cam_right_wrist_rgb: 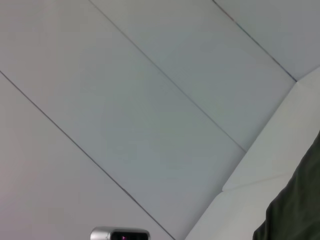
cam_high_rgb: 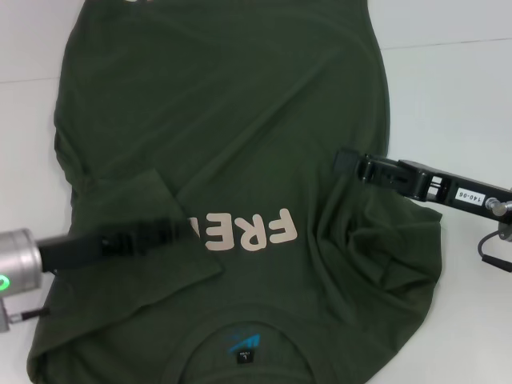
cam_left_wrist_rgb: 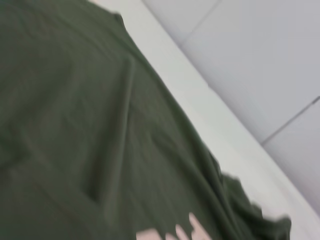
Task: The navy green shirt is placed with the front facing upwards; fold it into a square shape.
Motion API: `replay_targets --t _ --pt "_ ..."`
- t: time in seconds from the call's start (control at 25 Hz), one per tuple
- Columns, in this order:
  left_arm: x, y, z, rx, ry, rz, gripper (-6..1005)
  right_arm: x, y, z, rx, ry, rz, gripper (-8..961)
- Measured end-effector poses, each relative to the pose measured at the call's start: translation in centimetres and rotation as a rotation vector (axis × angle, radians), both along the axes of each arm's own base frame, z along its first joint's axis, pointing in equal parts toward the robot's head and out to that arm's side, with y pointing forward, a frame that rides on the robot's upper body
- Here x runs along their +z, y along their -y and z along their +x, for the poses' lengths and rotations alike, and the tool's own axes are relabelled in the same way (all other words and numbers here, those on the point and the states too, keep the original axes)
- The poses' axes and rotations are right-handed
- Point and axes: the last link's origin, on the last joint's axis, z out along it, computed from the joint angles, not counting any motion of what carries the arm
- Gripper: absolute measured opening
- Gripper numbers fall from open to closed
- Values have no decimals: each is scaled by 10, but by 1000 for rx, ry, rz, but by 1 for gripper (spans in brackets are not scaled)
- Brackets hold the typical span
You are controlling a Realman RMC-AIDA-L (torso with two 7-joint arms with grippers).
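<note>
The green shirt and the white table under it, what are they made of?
The green shirt looks like soft, matte knit cloth, probably cotton: it rumples into loose folds and does not shine. Its pale letters look printed on, flat and smooth. The white table looks hard and smooth, maybe laminate or painted board; I can't tell which.

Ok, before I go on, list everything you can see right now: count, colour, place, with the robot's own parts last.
navy green shirt: one, dark olive green, spread front-up across the table, collar nearest the robot, fabric bunched on the robot's right side.
lettering: one print, pale beige, on the chest, partly hidden under the folded-over fabric.
neck label: one, blue and black, inside the collar.
table: one, white, under the shirt.
left gripper: one, black, over the shirt's chest, beside the lettering.
right gripper: one, black, over the shirt's right edge, above the bunched fabric.
</note>
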Motion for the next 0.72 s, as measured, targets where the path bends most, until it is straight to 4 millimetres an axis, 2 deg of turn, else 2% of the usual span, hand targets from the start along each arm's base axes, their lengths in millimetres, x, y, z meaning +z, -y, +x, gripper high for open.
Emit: replay_targets --t 0.08,0.12,0.44,0.72 --pt "15 -5 -2 -2 29 90 492 1 -1 0 -1 -1 9 767" --pt "16 -5 -3 -2 31 98 542 2 -1 0 -1 -1 12 768" --pt "56 -9 -10 3 129 289 714 18 -5 -9 65 -54 86 779" --pt "75 -9 -16 6 145 351 875 40 -13 -8 74 -42 124 900"
